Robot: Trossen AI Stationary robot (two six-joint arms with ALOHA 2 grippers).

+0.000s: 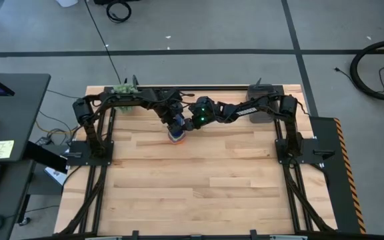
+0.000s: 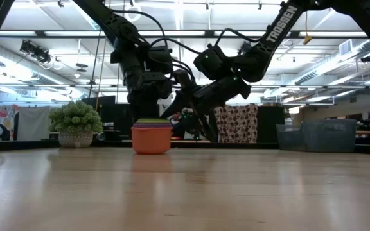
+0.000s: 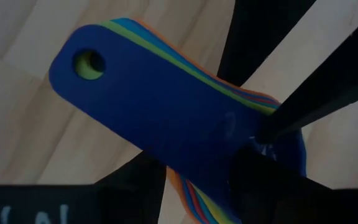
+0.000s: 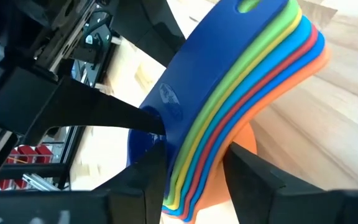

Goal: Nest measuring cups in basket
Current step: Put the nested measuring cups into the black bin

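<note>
on the left, the plant (image 2: pixel 76 124) stands by the table (image 1: pixel 199 187) edge. the left gripper (image 1: pixel 174 120) reaches into the nested measuring cups (image 2: pixel 151 136) at mid-table; its grip is unclear. the right gripper (image 4: pixel 194 171) straddles their stacked handles, fingers apart.

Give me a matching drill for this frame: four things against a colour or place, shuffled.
Things:
1. top cup
2. bottom cup
3. plant
4. cup stack

Colour or place:
A. orange
B. table corner by the left arm's base
C. between the left gripper and the right gripper
D. dark blue

Pairs: 1-D, 2-A, 3-B, 4-C
</note>
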